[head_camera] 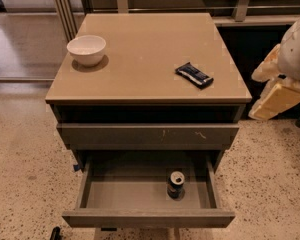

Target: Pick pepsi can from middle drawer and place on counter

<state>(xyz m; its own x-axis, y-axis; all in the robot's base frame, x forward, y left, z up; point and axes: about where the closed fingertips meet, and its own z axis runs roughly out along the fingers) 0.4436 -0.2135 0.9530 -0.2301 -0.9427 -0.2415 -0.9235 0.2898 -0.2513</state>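
The pepsi can [176,184] stands upright, its silver top showing, on the grey floor of the open middle drawer [149,218], right of centre. The tan counter [145,59] tops the cabinet above it. My gripper [276,98], on the white and cream arm, hangs at the right edge of the view. It is beside the cabinet's right side, about level with the counter edge, and well away from the can.
A white bowl [86,49] sits at the counter's back left. A flat dark snack-bar wrapper [194,75] lies at its right. A closed drawer front with pale scratches [148,134] is above the open drawer. Speckled floor surrounds the cabinet; a railing runs behind it.
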